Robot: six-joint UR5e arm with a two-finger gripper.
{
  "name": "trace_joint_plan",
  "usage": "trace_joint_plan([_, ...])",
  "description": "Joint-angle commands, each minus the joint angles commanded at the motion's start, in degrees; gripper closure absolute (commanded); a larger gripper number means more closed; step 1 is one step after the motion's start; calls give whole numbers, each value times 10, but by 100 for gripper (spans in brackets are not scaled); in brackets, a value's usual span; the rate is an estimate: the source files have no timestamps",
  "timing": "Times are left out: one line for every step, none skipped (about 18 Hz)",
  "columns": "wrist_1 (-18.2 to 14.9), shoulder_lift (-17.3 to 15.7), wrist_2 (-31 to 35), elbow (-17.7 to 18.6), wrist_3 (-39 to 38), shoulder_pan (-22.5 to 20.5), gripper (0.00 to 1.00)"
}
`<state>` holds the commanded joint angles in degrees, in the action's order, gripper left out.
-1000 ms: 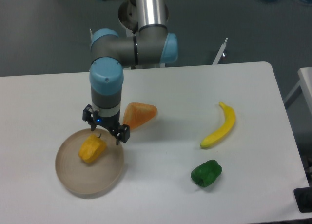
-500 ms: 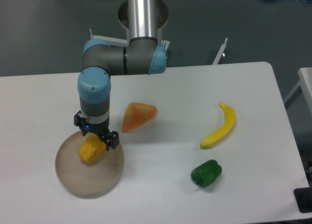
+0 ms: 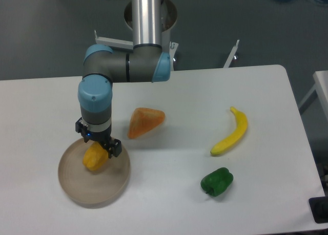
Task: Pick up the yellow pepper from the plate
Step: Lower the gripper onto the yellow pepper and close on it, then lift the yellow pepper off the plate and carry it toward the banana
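White table fills most of the view, with dark floor at the far side. The arm reaches down to the near left. It has slid left and come lower over the last second, so its gripper now sits right above the pepper, not beside it. That looks like the last bit of lining up before the grab. The plate is near the left edge and holds only the pepper, toward its far side. The fingers are open and still above the pepper, so they have not squeezed it yet. An orange wedge lies just right of the plate. A banana and a green pepper lie well apart on the right.
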<state>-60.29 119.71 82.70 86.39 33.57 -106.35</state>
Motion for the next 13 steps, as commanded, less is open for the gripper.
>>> trace_joint_plan([0,0,1,0,0,1,0])
trace_joint_plan([0,0,2,0,0,0,0])
trace_joint_plan([0,0,3,0,0,0,0])
trace_joint_plan([1,0,5,0,3,0,0])
trace_joint_plan([1,0,9,-2,4,0,1])
trace_joint_plan([1,0,10,-2,6,0,15])
trace_joint_plan([1,0,10,-2,7,0,29])
trace_joint_plan([0,0,10,-3,8,0,41])
trace_joint_plan([1,0,10,-3,8,0,48])
trace_joint_plan([1,1,10,-3,9,0,55])
trace_joint_plan([0,0,9,-5,9,0,56])
trace_joint_plan([0,0,9,-5,9,0,56])
trace_joint_plan([0,0,9,-5,9,0,56])
